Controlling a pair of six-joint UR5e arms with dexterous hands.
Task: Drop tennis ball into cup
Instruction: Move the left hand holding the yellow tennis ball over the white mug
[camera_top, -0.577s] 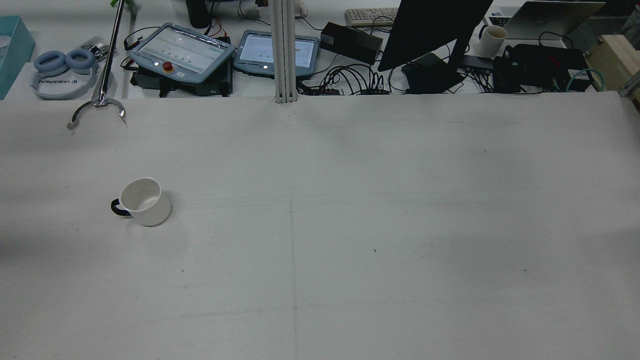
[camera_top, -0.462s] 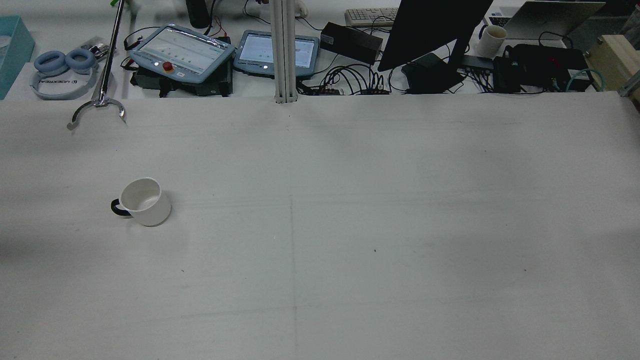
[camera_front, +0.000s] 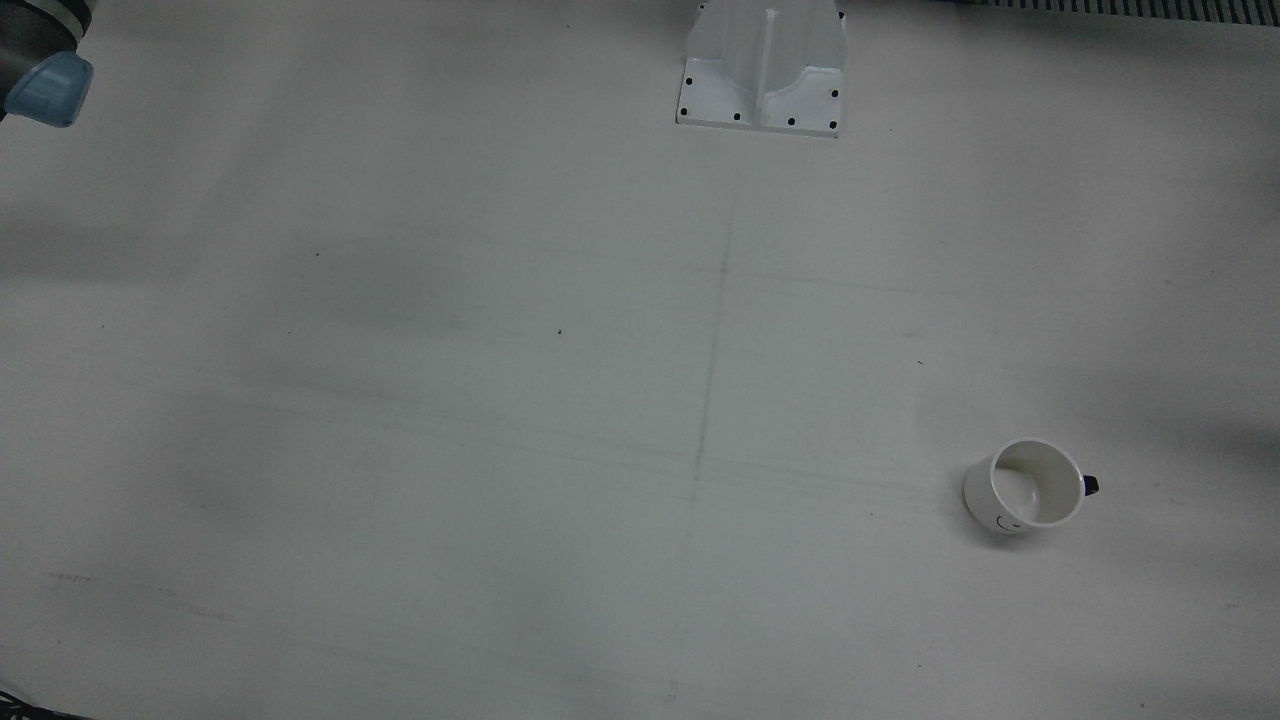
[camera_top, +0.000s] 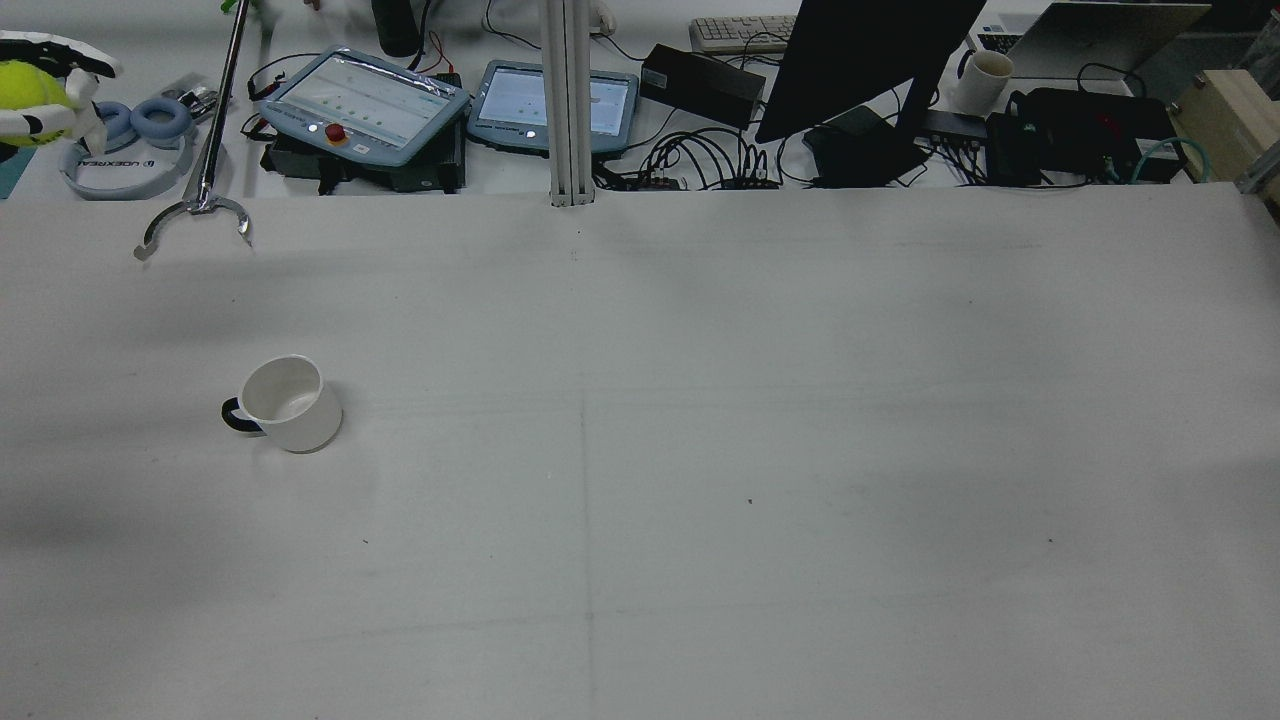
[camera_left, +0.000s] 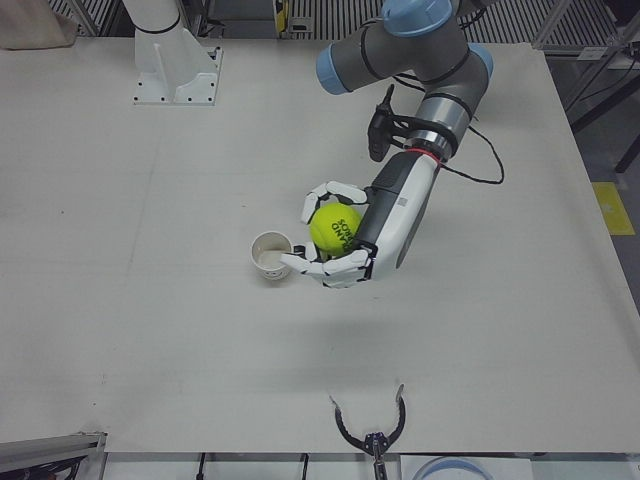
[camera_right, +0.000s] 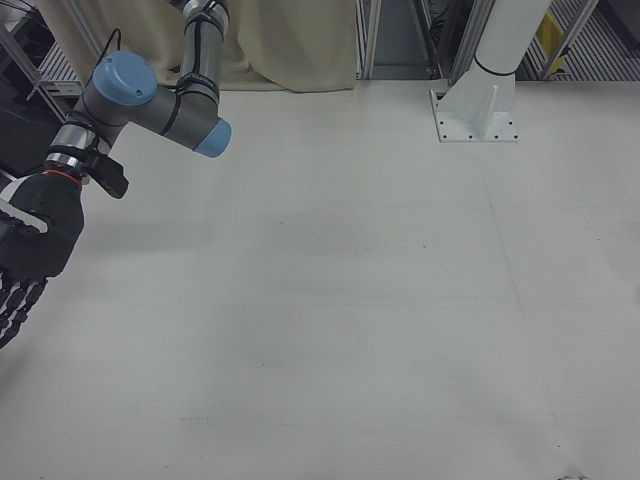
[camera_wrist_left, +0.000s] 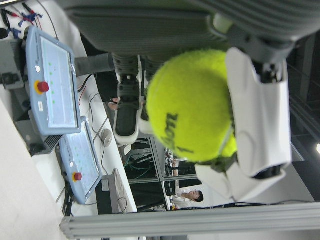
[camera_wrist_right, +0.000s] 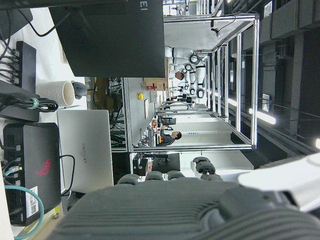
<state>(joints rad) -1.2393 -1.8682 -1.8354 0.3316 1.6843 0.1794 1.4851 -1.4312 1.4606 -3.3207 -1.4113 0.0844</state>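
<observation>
A yellow-green tennis ball (camera_left: 334, 227) sits in my left hand (camera_left: 345, 250), whose white fingers are shut around it. The left hand view shows the ball (camera_wrist_left: 192, 105) close up against the fingers (camera_wrist_left: 257, 115). In the left-front view the hand hangs above the table just right of the white cup (camera_left: 270, 257). The cup (camera_top: 290, 402) stands upright with nothing in it, its dark handle to the left. In the rear view the ball (camera_top: 25, 85) and the left hand (camera_top: 50, 95) show at the far left edge. My right hand (camera_right: 28, 255) hangs at the table's side, fingers apart, holding nothing.
A metal claw tool (camera_top: 195, 215) lies at the table's far edge, also visible in the left-front view (camera_left: 370, 432). Behind the table are two teach pendants (camera_top: 365, 100), headphones (camera_top: 130, 125) and a monitor (camera_top: 860, 60). A white pedestal (camera_front: 765, 70) stands at the robot's side.
My left hand with the tennis ball has come into the rear view at the upper left edge; it was out of view before. The cup has not moved.
</observation>
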